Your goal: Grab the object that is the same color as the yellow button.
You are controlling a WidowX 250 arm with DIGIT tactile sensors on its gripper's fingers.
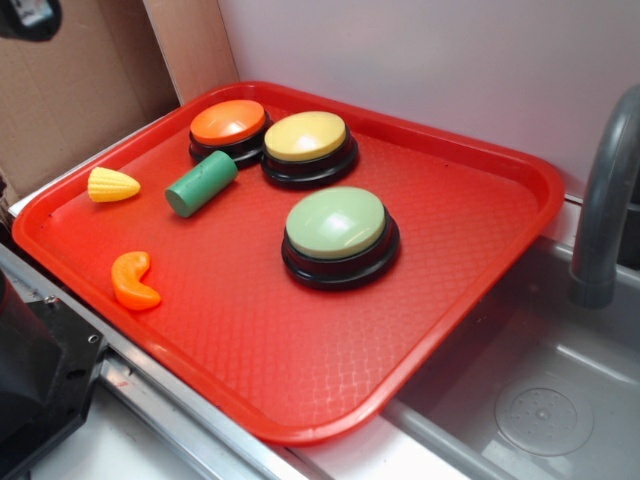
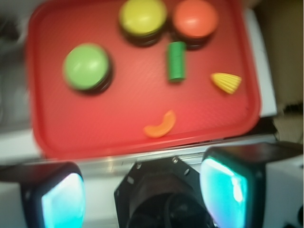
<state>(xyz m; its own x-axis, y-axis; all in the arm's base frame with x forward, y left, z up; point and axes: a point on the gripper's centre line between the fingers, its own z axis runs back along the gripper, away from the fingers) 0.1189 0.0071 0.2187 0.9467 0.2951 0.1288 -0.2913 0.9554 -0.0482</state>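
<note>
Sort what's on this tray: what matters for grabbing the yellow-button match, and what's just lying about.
Job:
yellow button
corn cob, same yellow
pincer, open, off the tray

Lying about:
orange button
green button
green cylinder
orange piece

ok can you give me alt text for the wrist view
A red plastic tray seen from above holds three round push buttons, yellow-topped, orange-topped and green-topped, plus a green cylinder, a yellow toy corn cob and an orange curved piece. The gripper hangs short of the tray, jaws apart.
</note>
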